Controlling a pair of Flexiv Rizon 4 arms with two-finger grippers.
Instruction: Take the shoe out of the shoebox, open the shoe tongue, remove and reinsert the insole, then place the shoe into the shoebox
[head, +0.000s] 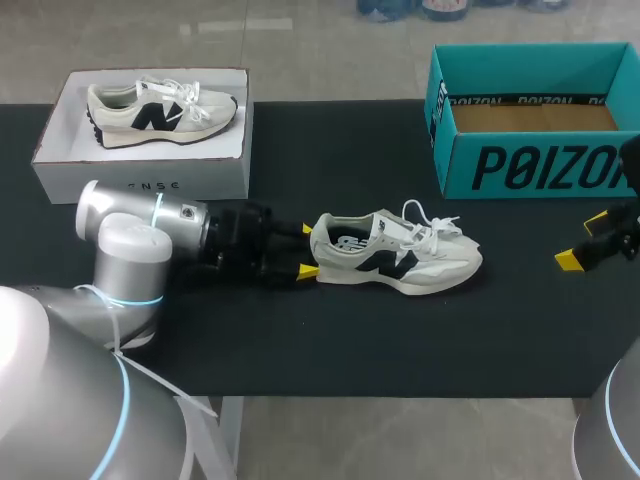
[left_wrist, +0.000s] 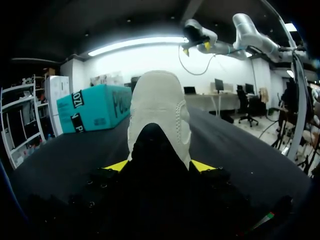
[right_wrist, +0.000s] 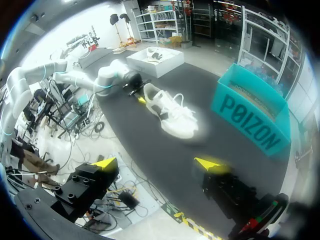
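Shoe (head: 395, 255) lies on the black table (head: 350, 340), heel gripped by left hand (head: 306, 250); right hand (head: 583, 241) spread wide.

The shoe (head: 395, 252) near the table's middle is coloured cream and white, with a black mark on its side and white laces. The same colouring is shown by the second shoe (head: 160, 112) in the white box (head: 140, 178) at the far left corner. The table (head: 330, 340) is covered in black, the teal shoebox (head: 530, 165) at the far right corner is printed with black lettering and plain brown only on its inside bottom, and bright yellow tips are carried by the black left gripper (head: 306, 250) and right gripper (head: 583, 240).
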